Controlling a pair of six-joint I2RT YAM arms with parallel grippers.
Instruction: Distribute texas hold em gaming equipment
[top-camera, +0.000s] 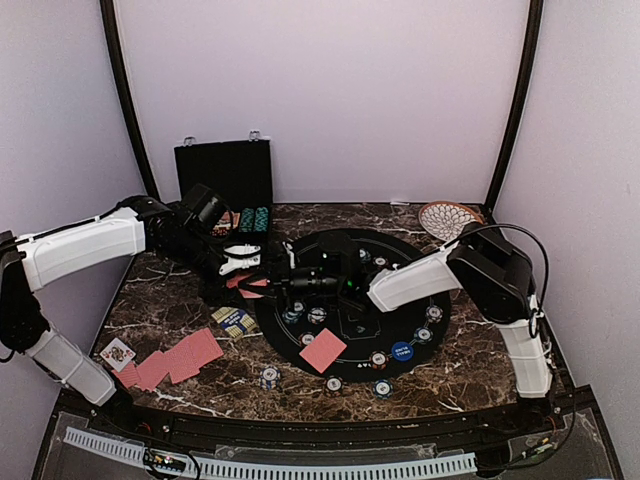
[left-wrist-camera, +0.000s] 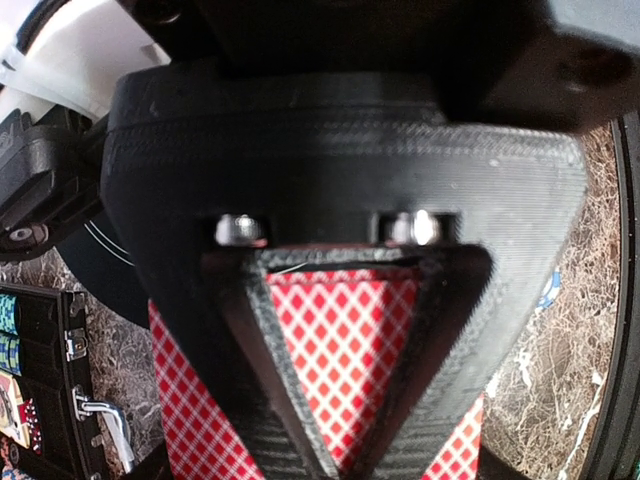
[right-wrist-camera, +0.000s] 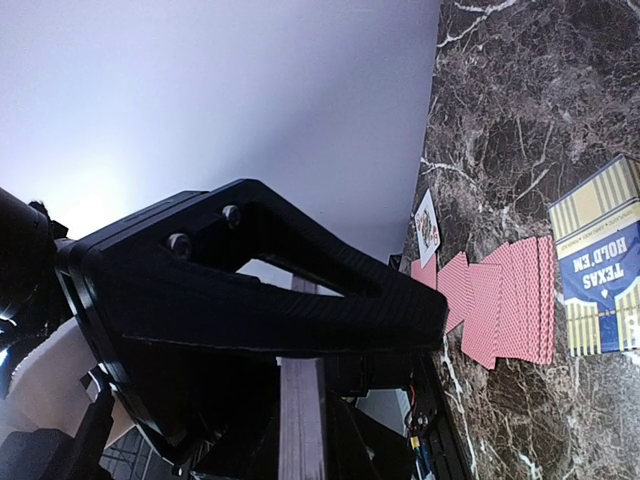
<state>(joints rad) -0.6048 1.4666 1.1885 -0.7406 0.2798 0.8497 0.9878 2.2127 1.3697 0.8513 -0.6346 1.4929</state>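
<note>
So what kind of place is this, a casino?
Probably a robot test booth, not a casino. Plain walls close in a marble table, a left arm and right arm reach over it, and cards and chips lie around a black mat.

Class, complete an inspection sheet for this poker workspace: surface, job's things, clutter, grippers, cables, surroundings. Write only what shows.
Surface: dark marble table, round black mat in the middle.
Job's things: fanned cards near left; single card on the mat; poker chips along the mat's near edge; blue disc among them.
Clutter: card box, wicker plate, open black case holding chip stacks.
Grippers: left gripper over a red-backed card, grip unclear; right gripper shut.
Cables: black cable loops over the right arm.
Surroundings: pale walls.
</note>
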